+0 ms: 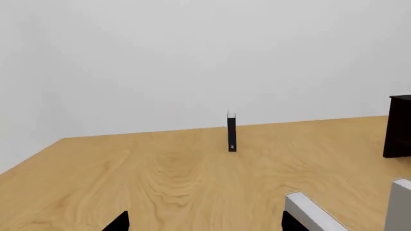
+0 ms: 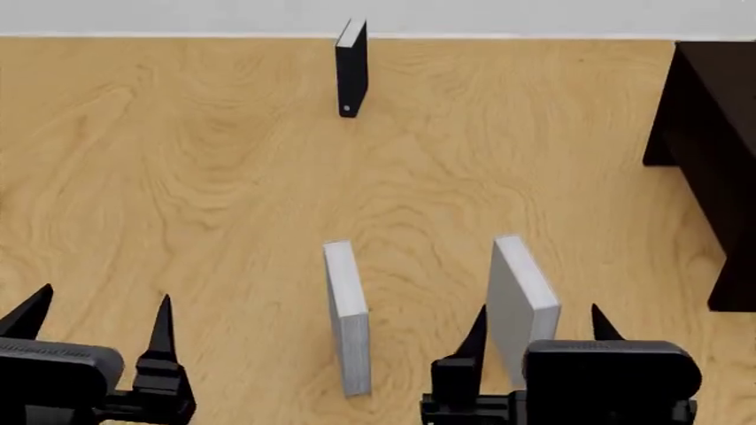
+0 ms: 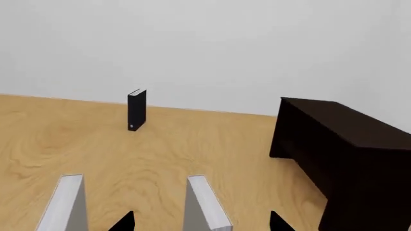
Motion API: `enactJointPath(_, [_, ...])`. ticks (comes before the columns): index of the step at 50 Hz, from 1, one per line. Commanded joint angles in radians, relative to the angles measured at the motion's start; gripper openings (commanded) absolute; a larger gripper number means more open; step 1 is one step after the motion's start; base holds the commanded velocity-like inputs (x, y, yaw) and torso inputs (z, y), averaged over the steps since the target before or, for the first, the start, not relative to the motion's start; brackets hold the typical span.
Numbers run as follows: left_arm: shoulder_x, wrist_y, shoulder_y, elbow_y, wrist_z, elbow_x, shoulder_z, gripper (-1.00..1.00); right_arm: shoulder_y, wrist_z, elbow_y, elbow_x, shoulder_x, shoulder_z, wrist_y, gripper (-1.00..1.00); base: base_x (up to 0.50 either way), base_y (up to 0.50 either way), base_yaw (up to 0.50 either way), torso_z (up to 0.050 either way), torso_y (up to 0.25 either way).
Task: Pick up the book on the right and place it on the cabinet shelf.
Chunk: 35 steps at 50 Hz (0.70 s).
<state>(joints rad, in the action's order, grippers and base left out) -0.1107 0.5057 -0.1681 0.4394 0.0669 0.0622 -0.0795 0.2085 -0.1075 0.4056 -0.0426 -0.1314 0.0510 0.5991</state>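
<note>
While the wooden worktop (image 2: 177, 177) stretches wide under both arms, the dark cabinet (image 2: 709, 150) sits off at the right edge, and from these angles its flat top and open left side show, dark within, so what is inside cannot be told. Over to the right pincer (image 2: 539, 332): its two black fingertips are spread wide, and the thick grey book (image 2: 520, 297) stands upright right between them in the head view, near edge tucked behind the pincer body. Whether either tip touches the cover cannot be told; the right wrist view shows dark tips on either side of the book's lower end with a gap on each side. Left pincer (image 2: 97, 314) now, also spread apart, holding nothing, hovering over bare wood well to the left. Just beside the thick book, to its left, stands a thinner grey book (image 2: 345, 314), upright too, the two apart. Far back near the wall, a black book (image 2: 351, 66) stands alone, a small white dot low on its spine. No readable writing on any cover. The thick book is well short of the cabinet.
</note>
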Motion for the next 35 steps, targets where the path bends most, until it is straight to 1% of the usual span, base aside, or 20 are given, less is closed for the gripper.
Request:
enactJointPath(1, [-0.015, 0.114, -0.040, 0.098, 0.020, 0.012, -0.006, 1.00, 0.056, -0.006, 0.062, -0.020, -0.016, -0.009, 0.113, 1.00, 0.00, 0.00, 0.00, 0.050, 0.000])
enactJointPath(2, [-0.016, 0.138, -0.047, 0.116, 0.020, 0.018, -0.006, 1.00, 0.059, -0.006, 0.064, -0.022, -0.016, -0.011, 0.118, 1.00, 0.00, 0.00, 0.00, 0.050, 0.000])
enactJointPath(8, [-0.018, 0.180, -0.063, 0.150, 0.023, 0.031, -0.012, 1.00, 0.071, -0.010, 0.061, -0.029, -0.015, -0.003, 0.140, 1.00, 0.00, 0.00, 0.00, 0.050, 0.000])
enactJointPath(12, [-0.016, 0.157, -0.061, 0.128, 0.022, 0.036, -0.020, 1.00, 0.068, -0.014, 0.022, -0.031, -0.012, -0.007, 0.094, 1.00, 0.00, 0.00, 0.00, 0.050, 0.000])
enactJointPath(19, [-0.021, 0.155, -0.061, 0.127, 0.029, 0.042, -0.023, 1.00, 0.069, -0.019, 0.021, -0.037, -0.016, -0.004, 0.093, 1.00, 0.00, 0.00, 0.00, 0.050, 0.000])
enactJointPath(27, [-0.026, 0.154, -0.062, 0.127, 0.036, 0.049, -0.027, 1.00, 0.069, -0.024, 0.021, -0.043, -0.020, -0.001, 0.092, 1.00, 0.00, 0.00, 0.00, 0.000, 0.000])
enactJointPath(28, [-0.032, 0.231, -0.072, 0.139, 0.042, 0.054, -0.020, 1.00, 0.063, -0.018, 0.023, -0.058, -0.015, -0.012, 0.079, 1.00, 0.00, 0.00, 0.00, 0.000, 0.000])
enactJointPath(29, [-0.011, 0.220, -0.066, 0.181, 0.019, 0.127, 0.053, 1.00, 0.060, -0.020, 0.024, -0.055, -0.018, -0.009, 0.080, 1.00, 0.00, 0.00, 0.00, 0.000, 0.000])
enactJointPath(30, [-0.017, 0.182, -0.048, 0.197, -0.016, 0.166, 0.083, 1.00, 0.057, -0.020, 0.021, -0.054, -0.019, -0.007, 0.071, 1.00, 0.00, 0.00, 0.00, 0.000, 0.000])
enactJointPath(31, [-0.037, 0.193, -0.049, 0.187, -0.005, 0.139, 0.076, 1.00, 0.054, -0.023, 0.019, -0.051, -0.020, -0.004, 0.066, 1.00, 0.00, 0.00, 0.00, 0.000, 0.000])
enactJointPath(32, [-0.042, 0.205, -0.053, 0.174, -0.004, 0.147, 0.093, 1.00, 0.050, -0.023, 0.020, -0.051, -0.021, -0.004, 0.060, 1.00, 0.00, 0.00, 0.00, 0.000, 0.000])
enactJointPath(33, [-0.031, 0.234, -0.064, 0.166, -0.007, 0.186, 0.138, 1.00, 0.046, -0.025, 0.023, -0.051, -0.021, -0.003, 0.057, 1.00, 0.00, 0.00, 0.00, 0.000, 0.000])
enactJointPath(35, [-0.019, 0.244, -0.074, 0.154, -0.027, 0.262, 0.231, 1.00, 0.038, -0.025, 0.021, -0.052, -0.022, -0.002, 0.043, 1.00, 0.00, 0.00, 0.00, 0.000, 0.000])
